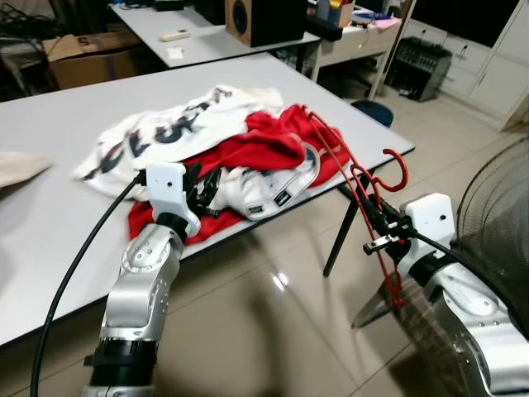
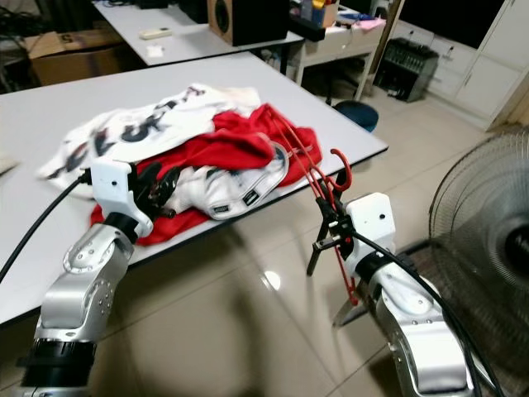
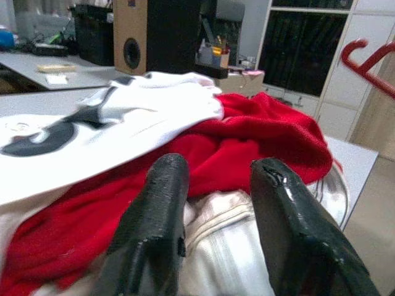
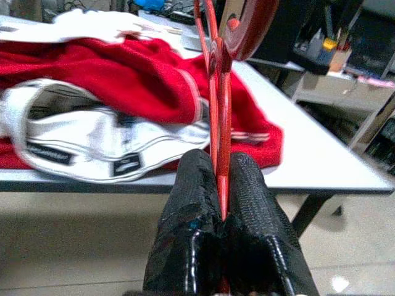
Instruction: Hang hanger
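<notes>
While my right claw (image 1: 378, 222) pinches the red hanger (image 1: 364, 186) off the table's (image 1: 50, 215) corner, my left claw (image 3: 213, 203) gapes.

Left fingers spread just over the red and white clothes (image 1: 223, 149) heaped on the table; the hanger's far end is in the air, clear of them.

- Red hanger (image 1: 355, 178): upper arm in the air in front of the red garment (image 1: 248, 153); length not readable.
- Fan (image 2: 488, 240): cut by frame edge, right of the hanger.
- Beige cloth (image 1: 16, 168): cropped, far from the garment.
- White garment's (image 1: 165, 128) black print: blurred, illegible.
</notes>
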`<state>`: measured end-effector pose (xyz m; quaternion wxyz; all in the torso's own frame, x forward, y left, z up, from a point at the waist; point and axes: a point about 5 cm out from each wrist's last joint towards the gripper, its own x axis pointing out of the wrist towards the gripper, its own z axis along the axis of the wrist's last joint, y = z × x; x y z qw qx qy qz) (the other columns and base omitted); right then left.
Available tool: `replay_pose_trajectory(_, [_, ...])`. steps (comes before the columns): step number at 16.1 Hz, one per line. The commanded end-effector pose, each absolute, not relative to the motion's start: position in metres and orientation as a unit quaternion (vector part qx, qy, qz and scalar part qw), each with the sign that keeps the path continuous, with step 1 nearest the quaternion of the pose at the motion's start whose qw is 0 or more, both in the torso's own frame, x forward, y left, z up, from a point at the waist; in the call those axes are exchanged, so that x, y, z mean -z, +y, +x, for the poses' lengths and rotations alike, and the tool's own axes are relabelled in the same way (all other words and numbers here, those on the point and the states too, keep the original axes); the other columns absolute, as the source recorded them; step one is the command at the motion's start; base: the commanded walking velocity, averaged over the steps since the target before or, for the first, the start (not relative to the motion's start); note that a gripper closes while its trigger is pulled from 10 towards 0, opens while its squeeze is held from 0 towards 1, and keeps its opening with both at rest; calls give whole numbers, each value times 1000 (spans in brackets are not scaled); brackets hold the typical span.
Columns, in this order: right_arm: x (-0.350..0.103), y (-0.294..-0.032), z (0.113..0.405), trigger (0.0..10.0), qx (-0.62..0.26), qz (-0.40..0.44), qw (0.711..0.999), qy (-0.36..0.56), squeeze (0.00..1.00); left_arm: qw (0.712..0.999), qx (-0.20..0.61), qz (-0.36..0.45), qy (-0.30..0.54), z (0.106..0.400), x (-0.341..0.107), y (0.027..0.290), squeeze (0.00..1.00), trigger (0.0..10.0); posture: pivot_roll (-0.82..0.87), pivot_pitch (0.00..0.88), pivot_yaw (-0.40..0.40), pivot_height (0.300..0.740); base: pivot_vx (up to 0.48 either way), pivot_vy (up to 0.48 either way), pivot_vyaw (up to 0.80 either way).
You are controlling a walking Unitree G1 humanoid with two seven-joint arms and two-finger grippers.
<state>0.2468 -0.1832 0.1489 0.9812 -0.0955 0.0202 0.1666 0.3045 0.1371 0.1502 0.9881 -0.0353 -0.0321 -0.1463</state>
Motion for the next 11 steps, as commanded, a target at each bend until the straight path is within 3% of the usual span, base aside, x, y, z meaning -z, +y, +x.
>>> replay_pose_trajectory(1, [-155, -179, 248, 10000, -174, -98, 980, 3, 0, 989, 143, -25, -39, 305, -154, 140, 1000, 10000, -98, 31, -43, 740, 480, 0, 800])
replay_pose_trajectory(3, [-159, -183, 249, 10000, -153, -60, 986, -6, 0, 987, 148, -23, -51, 305, -159, 139, 1000, 10000, -98, 31, -32, 740, 480, 0, 0])
replay_pose_trajectory(4, [-159, -185, 247, 10000, -147, -57, 987, -7, 0, 984, 165, -26, -58, 305, -162, 137, 753, 10000, -102, 30, -20, 740, 0, 0, 0])
replay_pose_trajectory(5, [-158, -186, 246, 10000, -143, -56, 988, -6, 0, 981, 179, -25, -63, 305, -164, 136, 753, 10000, -102, 30, -20, 740, 0, 0, 0])
replay_pose_trajectory(6, [-158, -187, 245, 10000, -143, -57, 988, -8, 0, 978, 197, -18, -58, 306, -163, 136, 561, 10000, -105, 30, -10, 740, 0, 0, 0])
replay_pose_trajectory(7, [-159, -188, 243, 10000, -144, -63, 988, -10, 0, 973, 226, -13, -55, 307, -163, 136, 1000, 10000, -105, 30, -9, 740, 0, 0, 0])
replay_pose_trajectory(10, [-160, -192, 237, 10000, -172, -81, 982, -9, 0, 955, 293, 28, -34, 310, -163, 147, 1000, 10000, -116, 32, 32, 740, 0, 0, 0])
replay_pose_trajectory(11, [-160, -193, 230, 10000, -207, -102, 973, -5, 0, 948, 313, 51, -24, 312, -166, 164, 1000, 10000, -119, 34, 43, 740, 0, 0, 0])
